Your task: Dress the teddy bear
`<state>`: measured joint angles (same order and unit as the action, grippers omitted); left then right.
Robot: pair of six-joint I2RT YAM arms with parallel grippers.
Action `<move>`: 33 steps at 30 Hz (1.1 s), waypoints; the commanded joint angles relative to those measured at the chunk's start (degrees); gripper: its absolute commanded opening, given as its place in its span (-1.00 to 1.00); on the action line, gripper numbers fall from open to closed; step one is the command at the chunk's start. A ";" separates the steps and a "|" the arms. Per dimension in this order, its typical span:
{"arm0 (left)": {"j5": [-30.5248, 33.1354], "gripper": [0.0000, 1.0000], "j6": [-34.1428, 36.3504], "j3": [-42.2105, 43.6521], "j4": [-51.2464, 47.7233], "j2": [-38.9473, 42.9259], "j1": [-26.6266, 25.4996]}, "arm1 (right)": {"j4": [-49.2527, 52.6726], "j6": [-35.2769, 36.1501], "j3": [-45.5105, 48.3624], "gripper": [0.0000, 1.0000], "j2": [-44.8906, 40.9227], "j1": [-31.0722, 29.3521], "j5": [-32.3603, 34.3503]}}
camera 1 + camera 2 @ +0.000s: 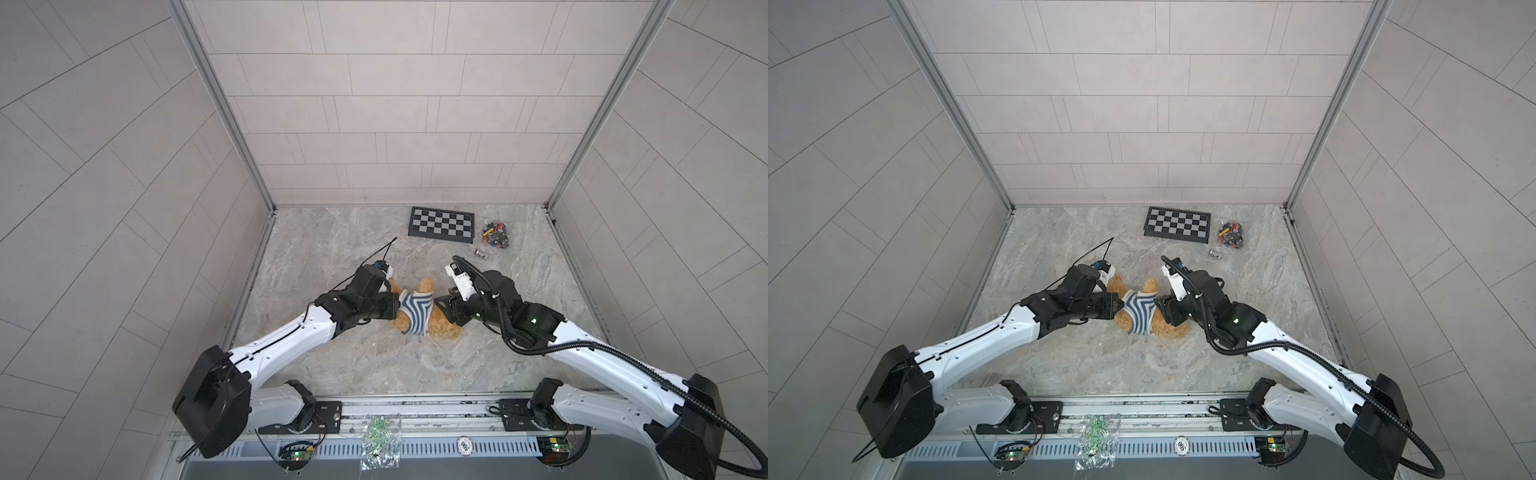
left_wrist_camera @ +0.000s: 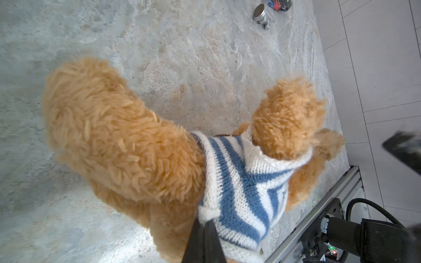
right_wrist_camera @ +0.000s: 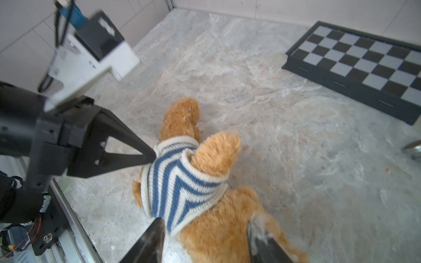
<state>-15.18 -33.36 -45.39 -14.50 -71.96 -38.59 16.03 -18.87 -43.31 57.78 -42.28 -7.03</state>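
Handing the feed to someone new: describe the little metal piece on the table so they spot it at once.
Find the black-and-grey chessboard by the back wall; right of it in both top views lies a clear bag of colourful small parts. Just on the bag's near side lies the metal piece: a short silver cylinder, the only shiny bare thing there.
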 commanded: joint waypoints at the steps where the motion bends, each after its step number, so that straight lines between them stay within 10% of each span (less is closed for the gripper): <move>1: 1.14 -1.00 1.44 -1.53 0.26 -1.01 0.70 | 5.71 0.15 1.65 0.28 -1.20 -0.26 3.06; 24: 1.30 -1.00 0.88 -3.38 2.81 -4.99 0.71 | -6.79 -2.02 6.13 0.32 11.86 -0.34 3.75; 33: 1.53 -1.00 0.92 -3.35 2.90 -4.87 0.71 | -7.07 -2.76 6.79 -0.13 12.65 -0.34 4.56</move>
<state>-14.55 -32.58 -47.46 -11.00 -76.29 -38.22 9.43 -20.97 -37.54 69.91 -42.37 -2.92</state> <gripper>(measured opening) 0.041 0.459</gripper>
